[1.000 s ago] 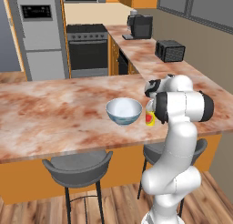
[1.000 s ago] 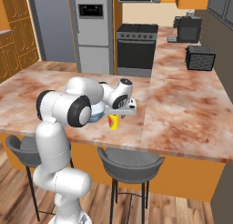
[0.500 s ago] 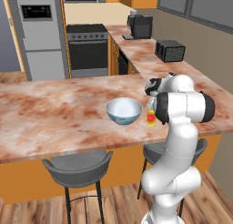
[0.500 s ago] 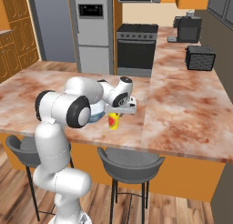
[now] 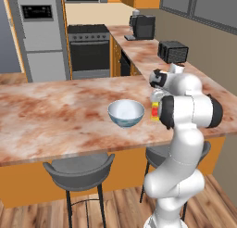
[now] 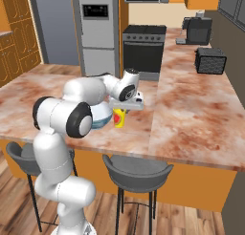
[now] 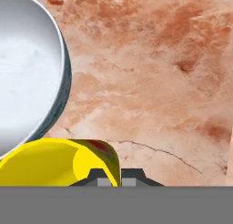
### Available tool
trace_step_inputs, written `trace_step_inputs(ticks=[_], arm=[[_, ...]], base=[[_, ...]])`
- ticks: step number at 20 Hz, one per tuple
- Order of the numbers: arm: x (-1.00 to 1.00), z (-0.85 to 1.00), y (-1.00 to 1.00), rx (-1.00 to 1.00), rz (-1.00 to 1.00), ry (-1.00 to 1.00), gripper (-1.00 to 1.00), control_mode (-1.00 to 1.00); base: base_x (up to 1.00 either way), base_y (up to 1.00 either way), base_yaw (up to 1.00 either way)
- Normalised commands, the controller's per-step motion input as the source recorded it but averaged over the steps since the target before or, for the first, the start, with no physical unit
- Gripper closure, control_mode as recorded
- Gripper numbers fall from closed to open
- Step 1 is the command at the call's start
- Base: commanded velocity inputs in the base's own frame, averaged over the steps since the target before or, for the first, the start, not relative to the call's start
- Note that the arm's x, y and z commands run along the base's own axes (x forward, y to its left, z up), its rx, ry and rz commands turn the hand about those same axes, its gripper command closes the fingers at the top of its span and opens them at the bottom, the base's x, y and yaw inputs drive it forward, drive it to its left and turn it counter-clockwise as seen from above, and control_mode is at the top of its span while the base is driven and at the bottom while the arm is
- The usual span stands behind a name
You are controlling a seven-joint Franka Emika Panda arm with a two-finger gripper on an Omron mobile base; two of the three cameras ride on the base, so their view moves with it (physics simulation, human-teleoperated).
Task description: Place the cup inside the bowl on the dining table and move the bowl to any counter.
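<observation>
Item, step in hand: my jaws are closed on the rim of the cup, one tip inside the wall and one outside as the hand view shows it; the gripper sits just above the cup at the near edge of the dining table worktop, and the cup hangs or stands just beside the bowl, on its right; I cannot tell whether its base has left the slab. Handling note, my judgement: a rim pinch is thin, so I should lift straight and slowly, keep the cup upright, clear the bowl's wall with margin, centre over the white hollow, lower until the cup rests on the bottom, and only then release; a sideways sweep at this height would likely knock the bowl along the glossy top. Count: cup, one, yellow with a red mark; bowl, one, pale and empty; grey stools, two; toaster, one; coffee machine, one; oven range, one; refrigerator, one.
</observation>
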Motion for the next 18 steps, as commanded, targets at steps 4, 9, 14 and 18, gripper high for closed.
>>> trace_step_inputs(ticks=[4,9,14,18], arm=[[0.00,0.47,0.00,0.00,-0.13,0.04,1.00,-1.00],[0.01,0.29,0.01,0.00,-0.15,0.00,1.00,-1.00],[0.00,0.04,0.11,0.00,-0.12,0.00,1.00,-1.00],[0.00,0.01,0.21,0.00,-0.11,-0.07,1.00,-1.00]], base=[[0.00,0.00,0.00],[0.00,0.00,0.00],[0.00,0.00,0.00],[0.00,0.00,0.00]])
